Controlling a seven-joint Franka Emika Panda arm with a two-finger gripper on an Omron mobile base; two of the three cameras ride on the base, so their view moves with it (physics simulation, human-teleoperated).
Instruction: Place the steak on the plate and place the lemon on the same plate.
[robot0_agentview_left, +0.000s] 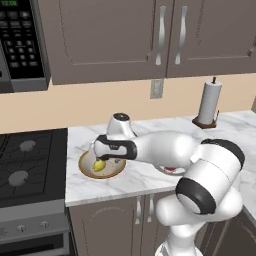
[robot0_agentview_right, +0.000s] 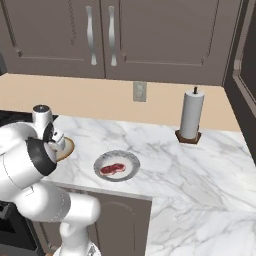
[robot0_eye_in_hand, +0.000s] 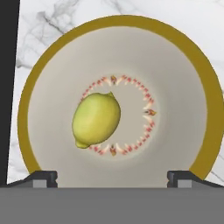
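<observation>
Red steak (robot0_agentview_right: 112, 168) shows on plate (robot0_agentview_right: 131, 161); lemon (robot0_eye_in_hand: 96, 119) lies in bowl (robot0_eye_in_hand: 210, 109).

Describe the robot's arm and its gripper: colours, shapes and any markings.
The arm is made of glossy white, rounded, bulbous segments joined by black bands at the joints. Its end caps are grey discs ringed in black. The gripper has a white and black hand body carrying two small dark, blocky jaws with lighter grey patches. No cables or markings show.
</observation>
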